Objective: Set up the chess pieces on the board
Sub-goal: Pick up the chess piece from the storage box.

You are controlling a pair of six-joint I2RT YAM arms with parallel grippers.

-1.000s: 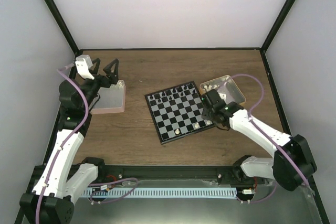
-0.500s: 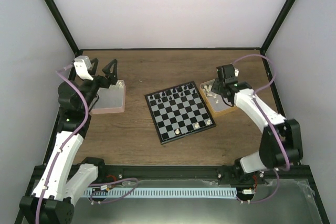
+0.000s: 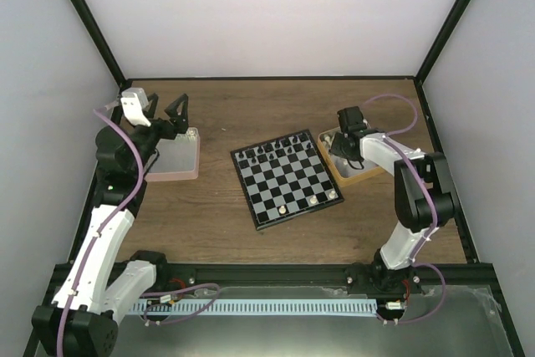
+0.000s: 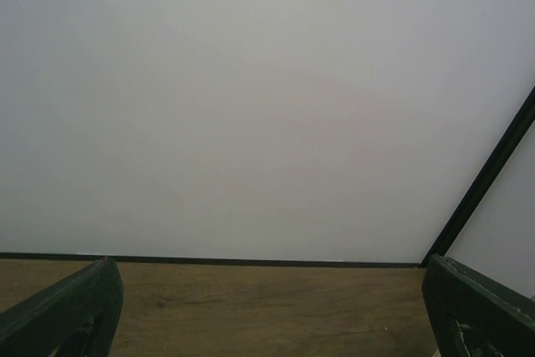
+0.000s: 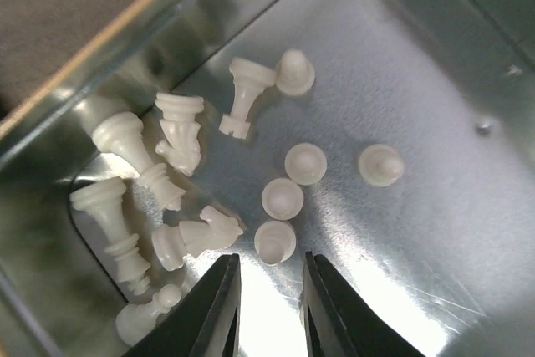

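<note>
Several cream-white chess pieces lie loose in a shiny tray, both pawns and taller men. My right gripper hangs just above them, its jaws open by a narrow gap with nothing between. One pawn stands right beyond the fingertips. From above, the right gripper sits over the orange-tan tray, beside the board. Three white pieces stand on the board's near rows, black ones on its far rows. My left gripper is wide open and empty over the pink tray.
The left wrist view has only bare wooden table, the white back wall and a black frame post. Black frame posts and white walls close in the table on three sides.
My right arm has swung from the board's near right corner back over the orange-tan tray, and its jaws have narrowed. The left arm has not moved.
</note>
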